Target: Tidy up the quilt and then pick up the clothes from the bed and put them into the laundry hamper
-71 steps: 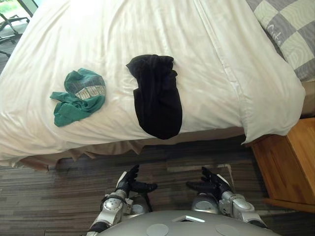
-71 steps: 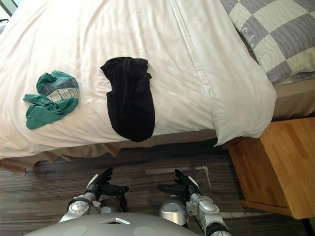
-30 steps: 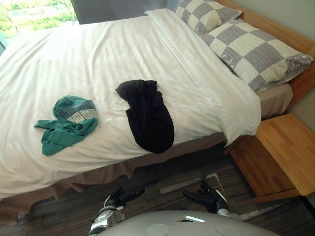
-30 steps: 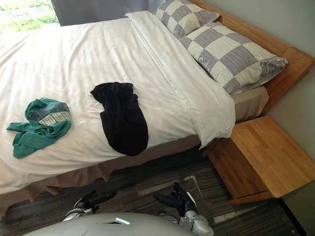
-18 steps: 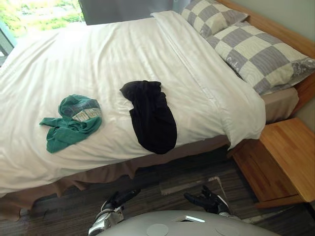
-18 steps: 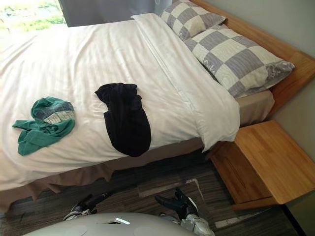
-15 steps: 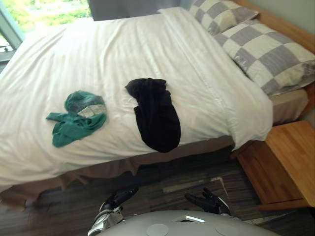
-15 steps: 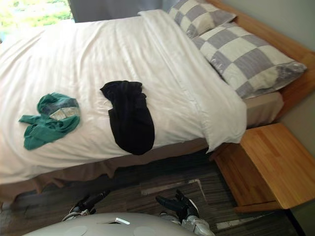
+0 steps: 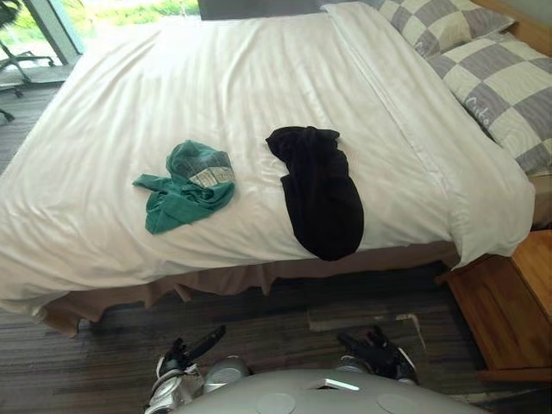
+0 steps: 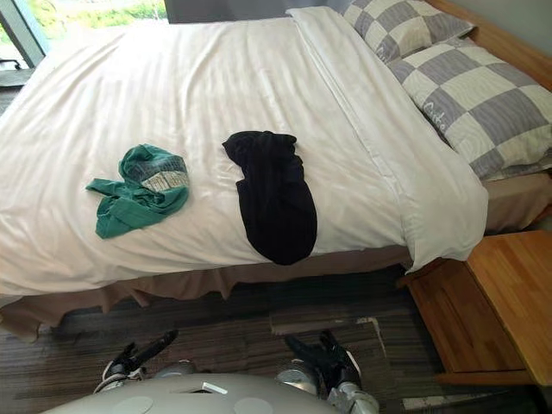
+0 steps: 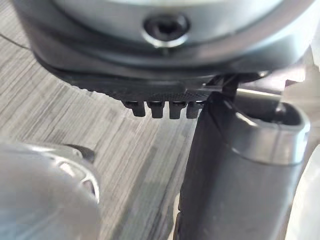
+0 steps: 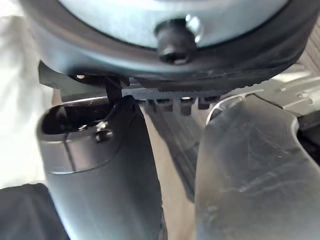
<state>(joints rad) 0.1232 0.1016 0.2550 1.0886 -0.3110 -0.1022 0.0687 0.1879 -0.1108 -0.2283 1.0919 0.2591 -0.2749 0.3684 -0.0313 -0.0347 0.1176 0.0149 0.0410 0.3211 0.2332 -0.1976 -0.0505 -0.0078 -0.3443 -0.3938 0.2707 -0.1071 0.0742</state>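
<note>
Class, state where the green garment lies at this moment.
In the left eye view the green garment lies crumpled on the white quilt, to the robot's left of the black garment and apart from it.

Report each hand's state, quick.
Left hand: open, fingers straight, holding nothing.
Right hand: open, fingers relaxed, holding nothing.

Script on checked pillow (image 10: 483,112), print on green garment (image 10: 138,200), both unreadable
</note>
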